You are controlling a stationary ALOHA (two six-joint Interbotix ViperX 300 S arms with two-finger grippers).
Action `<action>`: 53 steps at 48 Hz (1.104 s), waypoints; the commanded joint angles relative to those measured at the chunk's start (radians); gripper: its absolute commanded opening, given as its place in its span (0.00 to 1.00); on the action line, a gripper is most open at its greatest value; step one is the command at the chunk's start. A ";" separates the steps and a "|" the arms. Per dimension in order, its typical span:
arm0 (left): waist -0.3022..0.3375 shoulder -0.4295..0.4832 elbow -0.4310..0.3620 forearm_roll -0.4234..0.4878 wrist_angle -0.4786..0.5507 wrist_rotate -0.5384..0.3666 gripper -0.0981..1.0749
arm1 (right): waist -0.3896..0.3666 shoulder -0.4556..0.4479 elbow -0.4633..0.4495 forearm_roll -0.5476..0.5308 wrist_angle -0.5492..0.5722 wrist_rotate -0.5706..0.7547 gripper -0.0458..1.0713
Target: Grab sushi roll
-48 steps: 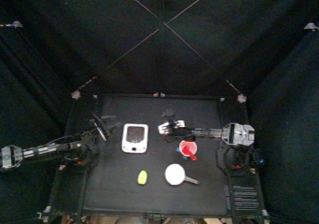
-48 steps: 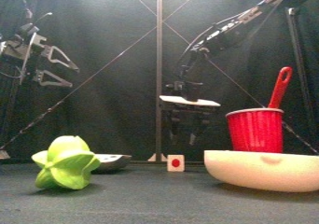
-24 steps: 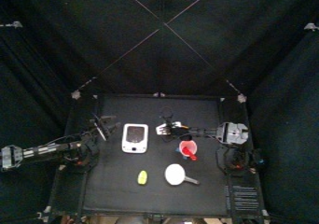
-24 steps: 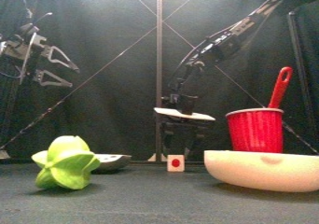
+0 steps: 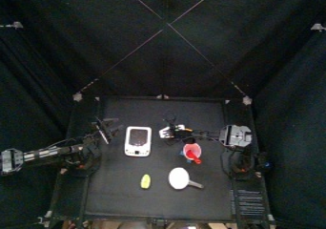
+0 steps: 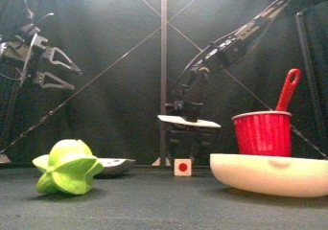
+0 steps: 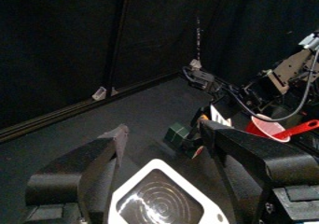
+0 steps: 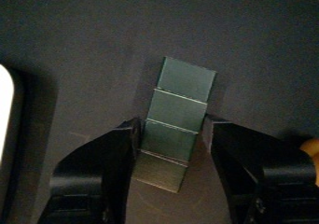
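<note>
The sushi roll lies on the table at the middle, a whitish end with a red centre facing the front view. In the right wrist view it is a dark grey-green segmented piece between the jaws. My right gripper is open and hangs low just above it, a jaw on either side, in the top view beside the white plate. The roll also shows in the left wrist view. My left gripper is open and empty, raised at the table's left side.
A white plate lies left of the roll. A red cup with a red spoon stands to the right, a white bowl in front of it. A yellow-green piece sits front left. A yellow-orange piece lies near the roll.
My right gripper has come down towards the table over the sushi roll. The left arm has not moved.
</note>
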State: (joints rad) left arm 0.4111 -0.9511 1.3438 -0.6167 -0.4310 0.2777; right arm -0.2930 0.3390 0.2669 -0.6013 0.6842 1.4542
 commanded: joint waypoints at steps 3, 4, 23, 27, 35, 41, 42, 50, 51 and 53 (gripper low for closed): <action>0.003 0.003 -0.012 0.003 -0.003 0.002 0.90 | -0.008 -0.018 -0.020 -0.002 -0.009 0.000 0.75; 0.003 0.003 -0.012 0.003 -0.003 0.002 0.90 | -0.008 -0.017 -0.020 0.000 -0.009 0.000 0.74; 0.003 0.003 -0.012 0.003 -0.003 0.002 0.90 | 0.002 -0.054 -0.054 0.038 -0.034 0.000 0.63; 0.003 0.003 -0.012 0.003 -0.003 0.002 0.90 | 0.009 -0.064 -0.072 0.038 -0.034 0.000 0.63; 0.002 0.005 -0.012 0.002 -0.003 0.002 0.90 | 0.021 -0.067 -0.095 0.040 -0.034 0.003 0.63; 0.003 0.003 -0.012 0.002 -0.003 0.003 0.90 | 0.028 -0.067 -0.106 0.048 -0.034 0.003 0.63; 0.003 0.003 -0.012 0.002 -0.003 0.003 0.90 | 0.029 -0.067 -0.107 0.049 -0.034 0.003 0.63; 0.002 0.003 -0.011 0.002 -0.003 0.002 0.90 | 0.041 -0.075 -0.133 0.057 -0.035 0.011 0.63; 0.003 0.003 -0.011 0.002 -0.003 0.002 0.90 | 0.044 -0.077 -0.138 0.055 -0.035 0.011 0.63; 0.002 0.003 -0.011 0.002 -0.003 0.002 0.90 | 0.049 -0.080 -0.146 0.055 -0.035 0.012 0.63</action>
State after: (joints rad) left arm 0.4111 -0.9495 1.3438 -0.6167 -0.4310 0.2777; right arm -0.2531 0.3267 0.1595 -0.5446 0.6535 1.4634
